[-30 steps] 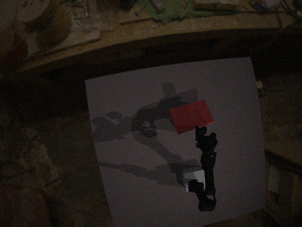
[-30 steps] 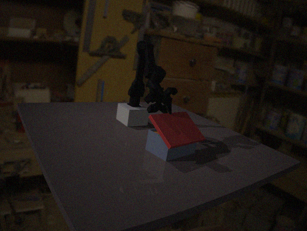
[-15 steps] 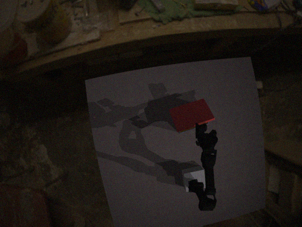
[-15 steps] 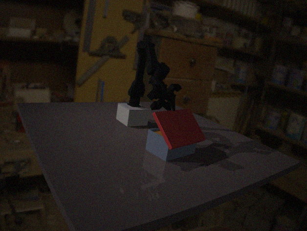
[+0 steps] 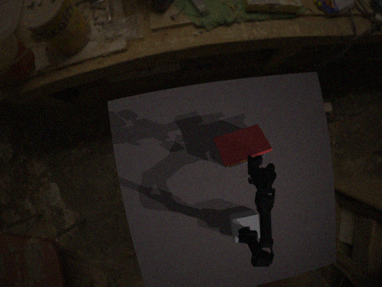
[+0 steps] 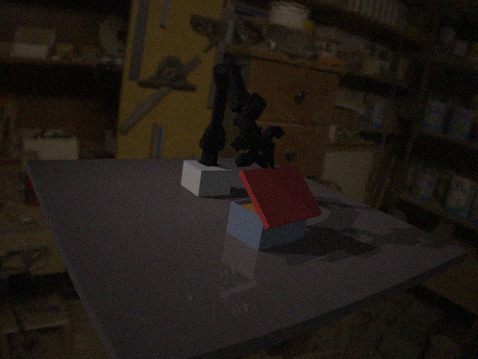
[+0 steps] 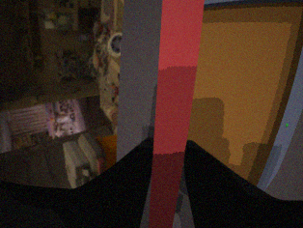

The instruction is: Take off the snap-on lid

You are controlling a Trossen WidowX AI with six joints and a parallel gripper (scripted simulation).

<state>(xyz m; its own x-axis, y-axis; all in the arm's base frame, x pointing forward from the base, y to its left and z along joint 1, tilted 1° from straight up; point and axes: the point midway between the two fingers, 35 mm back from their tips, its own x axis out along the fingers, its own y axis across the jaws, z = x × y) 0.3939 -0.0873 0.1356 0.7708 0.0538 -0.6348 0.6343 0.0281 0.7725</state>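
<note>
Across the dim table point(image 5: 191, 247) point(image 6: 154, 270), the tool point(image 5: 255, 156) point(image 6: 267, 165) point(image 7: 168, 145) grips the red lid's point(image 5: 242, 145) point(image 6: 284, 196) point(image 7: 179, 43) raised near edge, the slab slanting up-frame from above!

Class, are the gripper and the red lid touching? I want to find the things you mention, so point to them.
Touching: the wrist view shows the edge of the red lid point(image 5: 242, 144) point(image 6: 284, 196) point(image 7: 179, 106) pinched between the two fingers of the gripper point(image 5: 256, 155) point(image 6: 270, 166) point(image 7: 168, 145).

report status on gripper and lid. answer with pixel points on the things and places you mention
Gripper point(image 5: 255, 156) point(image 6: 266, 166) point(image 7: 168, 145) shut on red lid point(image 5: 244, 145) point(image 6: 284, 196) point(image 7: 179, 43). Lid tilted, near edge raised off blue box point(image 6: 243, 223) point(image 7: 289, 130). Nothing seen blocking the lift.
</note>
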